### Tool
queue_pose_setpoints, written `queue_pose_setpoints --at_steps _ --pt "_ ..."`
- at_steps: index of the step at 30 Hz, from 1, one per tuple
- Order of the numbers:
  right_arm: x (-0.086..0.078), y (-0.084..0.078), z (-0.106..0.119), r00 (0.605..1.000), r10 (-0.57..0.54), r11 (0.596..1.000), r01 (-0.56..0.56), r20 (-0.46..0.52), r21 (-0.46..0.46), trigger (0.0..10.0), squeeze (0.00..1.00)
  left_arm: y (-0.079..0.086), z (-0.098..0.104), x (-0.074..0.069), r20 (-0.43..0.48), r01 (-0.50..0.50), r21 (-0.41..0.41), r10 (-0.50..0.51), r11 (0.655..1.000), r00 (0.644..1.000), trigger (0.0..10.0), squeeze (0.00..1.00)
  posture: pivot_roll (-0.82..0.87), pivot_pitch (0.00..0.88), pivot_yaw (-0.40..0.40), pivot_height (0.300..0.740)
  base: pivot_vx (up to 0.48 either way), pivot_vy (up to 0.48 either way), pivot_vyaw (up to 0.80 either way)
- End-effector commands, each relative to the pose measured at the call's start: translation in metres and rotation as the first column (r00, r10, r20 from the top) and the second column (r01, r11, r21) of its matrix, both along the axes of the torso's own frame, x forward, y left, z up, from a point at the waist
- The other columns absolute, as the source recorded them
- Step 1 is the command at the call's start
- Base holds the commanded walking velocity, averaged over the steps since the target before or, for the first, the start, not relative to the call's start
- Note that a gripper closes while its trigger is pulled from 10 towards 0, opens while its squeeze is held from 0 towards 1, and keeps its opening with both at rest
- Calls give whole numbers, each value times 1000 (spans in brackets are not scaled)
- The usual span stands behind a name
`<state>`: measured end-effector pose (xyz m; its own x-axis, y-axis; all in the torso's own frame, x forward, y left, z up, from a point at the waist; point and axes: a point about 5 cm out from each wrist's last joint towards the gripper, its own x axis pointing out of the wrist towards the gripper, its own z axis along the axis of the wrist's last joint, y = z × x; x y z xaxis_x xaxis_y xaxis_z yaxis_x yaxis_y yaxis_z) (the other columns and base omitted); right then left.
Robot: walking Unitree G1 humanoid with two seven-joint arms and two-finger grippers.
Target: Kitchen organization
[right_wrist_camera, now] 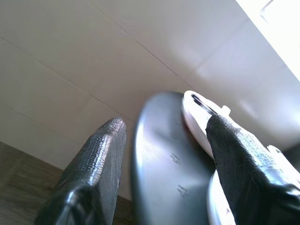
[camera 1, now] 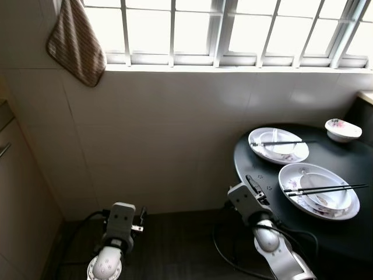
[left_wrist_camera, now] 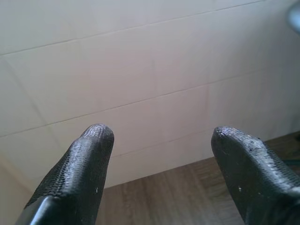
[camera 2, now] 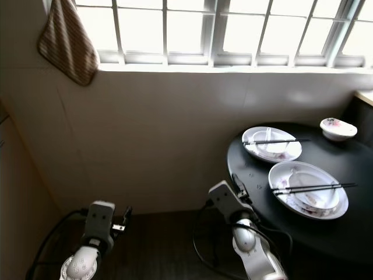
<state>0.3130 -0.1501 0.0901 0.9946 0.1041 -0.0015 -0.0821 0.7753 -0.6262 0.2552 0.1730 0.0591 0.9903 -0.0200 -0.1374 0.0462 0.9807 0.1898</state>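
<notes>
The round black bench (camera 1: 326, 233) stands at the robot's right, against the tiled wall (camera 1: 175, 140) under the window (camera 1: 233, 29). It carries a near plate (camera 1: 348, 211) and a far plate (camera 1: 263, 153), each holding a bowl with chopsticks (camera 1: 326, 188) laid crosswise, and a small flowered bowl (camera 1: 342, 129) behind. The right gripper (right_wrist_camera: 164, 140) hovers just beside the bench edge, fingers spread, aimed at the wall past the bench's left edge with the plates off to the right, so it is the nearer arm. The left gripper (left_wrist_camera: 159, 140), fingers spread, faces bare wall above open wooden floor (camera 1: 175, 245), well apart from the dishes.
</notes>
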Motion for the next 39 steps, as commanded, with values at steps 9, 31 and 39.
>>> queue_pose_setpoints --at_steps 9,31,39 --pt "11 -2 0 999 45 963 -41 7 -266 10000 0 -6 -1 3 -15 15 0 -15 1000 1000 10000 0 41 0 -49 740 0 0 -58" --pt "24 -28 -12 991 50 898 -99 -125 -429 10000 0 -6 0 5 -17 12 -9 -12 1000 1000 10000 0 53 0 -54 740 0 0 -255" --pt "30 -53 -8 991 -5 846 -67 -133 -528 10000 0 -5 -1 5 -20 10 -11 -10 1000 1000 10000 0 55 0 -57 740 0 0 0"
